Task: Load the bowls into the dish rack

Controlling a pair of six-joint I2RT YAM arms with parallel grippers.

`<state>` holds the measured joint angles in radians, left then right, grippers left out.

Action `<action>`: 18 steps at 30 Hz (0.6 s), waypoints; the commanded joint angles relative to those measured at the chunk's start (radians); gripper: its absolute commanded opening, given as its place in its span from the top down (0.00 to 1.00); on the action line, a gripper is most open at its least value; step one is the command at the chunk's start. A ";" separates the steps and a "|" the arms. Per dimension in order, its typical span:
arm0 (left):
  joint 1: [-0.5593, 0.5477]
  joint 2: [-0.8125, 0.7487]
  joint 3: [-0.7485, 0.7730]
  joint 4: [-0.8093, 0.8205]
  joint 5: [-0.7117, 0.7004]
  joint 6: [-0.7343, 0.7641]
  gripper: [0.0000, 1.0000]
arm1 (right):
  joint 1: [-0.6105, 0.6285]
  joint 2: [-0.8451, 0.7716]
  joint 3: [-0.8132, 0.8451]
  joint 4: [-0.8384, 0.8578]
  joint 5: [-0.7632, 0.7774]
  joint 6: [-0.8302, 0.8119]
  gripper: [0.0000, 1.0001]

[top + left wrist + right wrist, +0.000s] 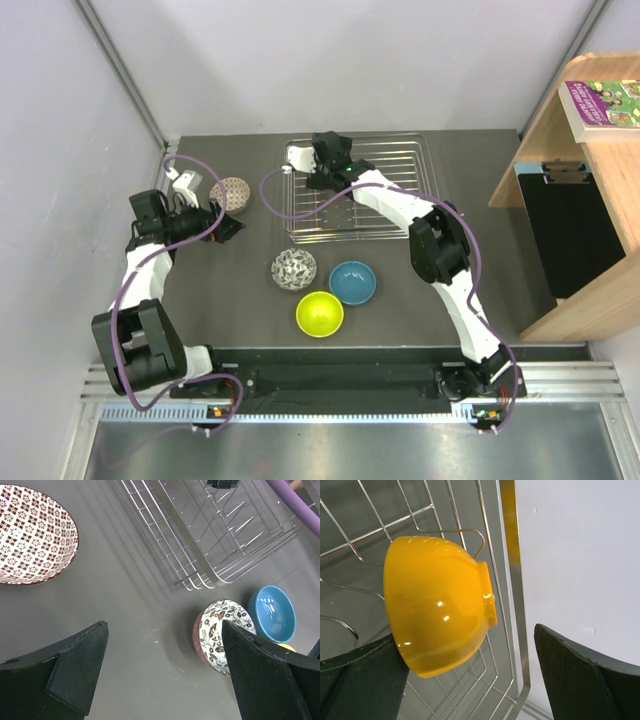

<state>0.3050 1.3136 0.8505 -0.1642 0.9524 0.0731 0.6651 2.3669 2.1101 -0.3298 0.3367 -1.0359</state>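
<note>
The dark grey table [220, 300] carries everything. At the middle of its far edge stands the rectangular silver wire dish rack [395, 160].

The right gripper [464, 639] hangs over the rack's far-left corner with its fingers spread wide and clamped on nothing. Below it, a glossy deep yellow round bowl [437, 605] lies tipped on its side among the wires, propped against an upright wire loop by the rack's rim. One finger sits just beside the bowl; I cannot tell whether it touches.

The left gripper [164, 630] hovers over bare table off the rack's left side. Its fingers are apart and empty.

Four bowls are on the table, outside the rack:
- A brown-and-white mosaic bowl [30, 532] sits toward the left edge, near the left gripper.
- A flower-patterned bowl with a pinkish outside [222, 637] stands just off the rack's near-left corner.
- A sky-blue bowl [272, 614] stands just beside the flowered one.
- A lime green bowl [319, 314] is nearest the near edge.

By my reckoning, one of the five bowls is loaded and four are left. The mosaic bowl looks like the left arm's likeliest pick.
</note>
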 commanded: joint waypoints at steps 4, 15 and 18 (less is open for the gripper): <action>0.008 0.001 -0.007 0.052 0.020 0.010 0.01 | 0.025 -0.067 0.059 -0.049 0.009 0.013 0.00; 0.009 0.096 0.061 0.091 -0.118 -0.010 0.01 | 0.057 -0.224 -0.082 -0.165 -0.048 0.149 0.00; 0.009 0.150 0.108 0.113 -0.165 -0.021 0.01 | 0.060 -0.271 -0.111 -0.207 -0.065 0.209 0.00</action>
<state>0.3069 1.4136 0.8692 -0.1337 0.8509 0.0559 0.7048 2.2112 2.0220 -0.4808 0.3107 -0.9257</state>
